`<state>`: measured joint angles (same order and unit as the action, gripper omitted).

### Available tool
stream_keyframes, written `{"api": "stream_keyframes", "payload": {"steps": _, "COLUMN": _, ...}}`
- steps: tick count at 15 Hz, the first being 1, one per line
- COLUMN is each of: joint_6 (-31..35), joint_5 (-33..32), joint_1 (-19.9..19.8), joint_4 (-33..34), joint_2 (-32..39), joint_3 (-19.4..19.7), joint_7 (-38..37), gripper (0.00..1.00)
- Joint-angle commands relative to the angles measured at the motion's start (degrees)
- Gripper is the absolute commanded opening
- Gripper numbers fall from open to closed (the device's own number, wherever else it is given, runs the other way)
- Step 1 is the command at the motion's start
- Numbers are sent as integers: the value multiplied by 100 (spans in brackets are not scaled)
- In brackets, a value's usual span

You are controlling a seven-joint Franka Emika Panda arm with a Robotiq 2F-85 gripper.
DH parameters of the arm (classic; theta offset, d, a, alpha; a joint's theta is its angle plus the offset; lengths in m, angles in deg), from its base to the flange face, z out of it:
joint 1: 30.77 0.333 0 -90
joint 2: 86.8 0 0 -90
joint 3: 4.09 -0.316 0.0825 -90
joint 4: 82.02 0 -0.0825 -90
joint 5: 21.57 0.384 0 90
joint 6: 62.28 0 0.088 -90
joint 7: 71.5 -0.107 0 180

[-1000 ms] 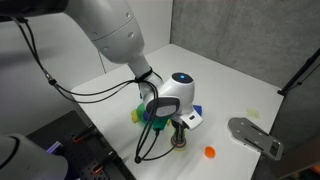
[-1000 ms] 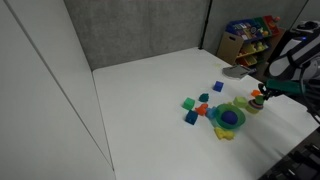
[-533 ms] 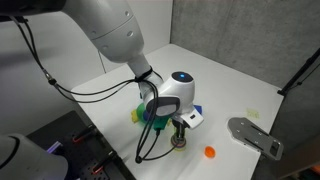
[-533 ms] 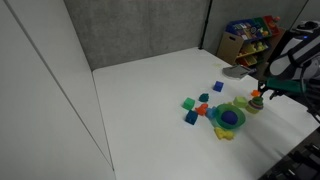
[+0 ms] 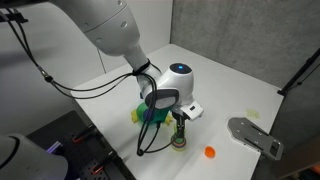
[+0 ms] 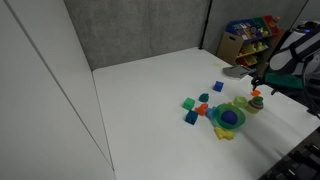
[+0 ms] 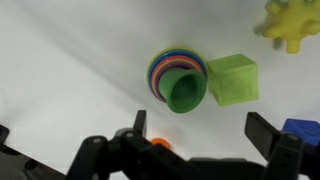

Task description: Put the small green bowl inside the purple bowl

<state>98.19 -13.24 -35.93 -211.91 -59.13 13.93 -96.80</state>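
Observation:
The small green bowl point(image 7: 183, 92) lies nested in the purple bowl point(image 7: 160, 68), on top of a small stack of coloured rims on the white table. In both exterior views this stack point(image 5: 178, 142) point(image 6: 256, 99) stands just under my gripper point(image 5: 179, 124) point(image 6: 261, 86). In the wrist view my gripper point(image 7: 203, 132) hangs above and slightly beside the stack, open, with its dark fingers point(image 7: 265, 130) spread wide and nothing between them. It touches neither bowl.
A green cube point(image 7: 232, 78) sits right beside the stack, with a yellow spiky toy point(image 7: 290, 22) farther off. A small orange piece point(image 5: 210, 152) and a grey object point(image 5: 255, 135) lie nearby. The big green-yellow bowl point(image 6: 228, 118) and loose blocks point(image 6: 190, 105) stand close by.
My gripper has opened, let go of the small green bowl and lifted a little. The bowl stays resting in the stack.

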Motion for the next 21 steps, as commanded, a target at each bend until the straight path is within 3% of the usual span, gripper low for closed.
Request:
{"api": "stream_keyframes", "payload": {"steps": 1, "joint_6": 45, "joint_5": 171, "joint_1": -190, "joint_4": -71, "joint_2": -161, "joint_3": -330, "joint_7": 331, "gripper": 100}}
{"api": "stream_keyframes", "payload": {"steps": 12, "joint_6": 457, "joint_5": 832, "joint_1": -998, "joint_4": 180, "joint_2": 276, "joint_3": -1331, "joint_7": 1426, "gripper": 100}}
{"api": "stream_keyframes", "payload": {"steps": 21, "joint_6": 722, "joint_5": 816, "joint_1": -1460, "joint_4": 466, "joint_2": 842, "joint_3": -1554, "joint_7": 1796, "gripper": 100}}
